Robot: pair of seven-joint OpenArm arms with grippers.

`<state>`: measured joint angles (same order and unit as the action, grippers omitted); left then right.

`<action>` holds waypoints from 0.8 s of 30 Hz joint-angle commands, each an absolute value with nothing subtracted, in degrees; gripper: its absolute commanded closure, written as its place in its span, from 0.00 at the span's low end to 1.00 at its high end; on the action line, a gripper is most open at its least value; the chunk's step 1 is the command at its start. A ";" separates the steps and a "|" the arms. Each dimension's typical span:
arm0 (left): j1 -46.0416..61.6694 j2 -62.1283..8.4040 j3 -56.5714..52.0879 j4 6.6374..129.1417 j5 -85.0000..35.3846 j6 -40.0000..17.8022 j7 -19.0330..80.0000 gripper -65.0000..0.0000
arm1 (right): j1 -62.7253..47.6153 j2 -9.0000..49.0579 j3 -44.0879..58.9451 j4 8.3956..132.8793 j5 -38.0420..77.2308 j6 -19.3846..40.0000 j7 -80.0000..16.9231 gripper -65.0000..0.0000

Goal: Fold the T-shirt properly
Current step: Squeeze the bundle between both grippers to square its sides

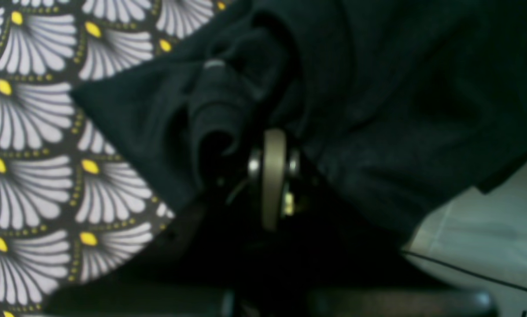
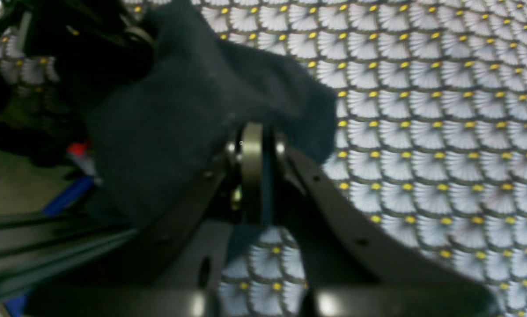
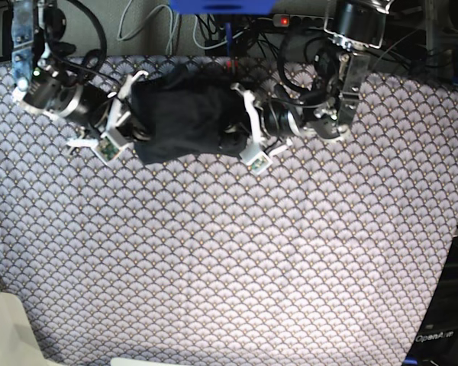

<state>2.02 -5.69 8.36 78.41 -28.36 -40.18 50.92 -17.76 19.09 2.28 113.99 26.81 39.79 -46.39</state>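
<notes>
The black T-shirt (image 3: 179,114) hangs bunched in a short band between my two grippers at the far side of the table. On the base view's left, my right gripper (image 3: 133,114) is shut on one end of it. On that view's right, my left gripper (image 3: 235,126) is shut on the other end. The left wrist view shows dark folds of the T-shirt (image 1: 377,110) gathered around the closed left gripper (image 1: 273,136). Seen from the right wrist, the T-shirt (image 2: 179,110) drapes over the closed right gripper (image 2: 254,132), with fabric pinched between the pads.
A grey scallop-patterned cloth (image 3: 229,267) with yellow dots covers the whole table. Cables and a power strip (image 3: 282,21) with a red light lie behind the far edge. A pale object (image 3: 8,328) sits off the near left corner.
</notes>
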 commanded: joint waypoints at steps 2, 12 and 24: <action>2.07 -5.93 8.66 78.46 -25.98 -40.00 53.41 1.00 | -16.66 19.91 2.42 115.21 31.34 40.00 -45.05 0.97; 2.07 -5.93 8.57 78.46 -25.98 -40.00 53.49 1.00 | -17.45 19.74 1.71 114.33 34.68 40.00 -44.53 0.97; 2.07 -5.93 8.57 78.46 -25.98 -40.00 53.41 1.00 | -18.77 20.18 1.63 102.99 34.51 40.00 -36.79 0.97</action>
<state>2.02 -5.74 8.36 78.41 -28.36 -40.29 50.94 -18.94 19.40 1.43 102.28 34.26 39.79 -37.08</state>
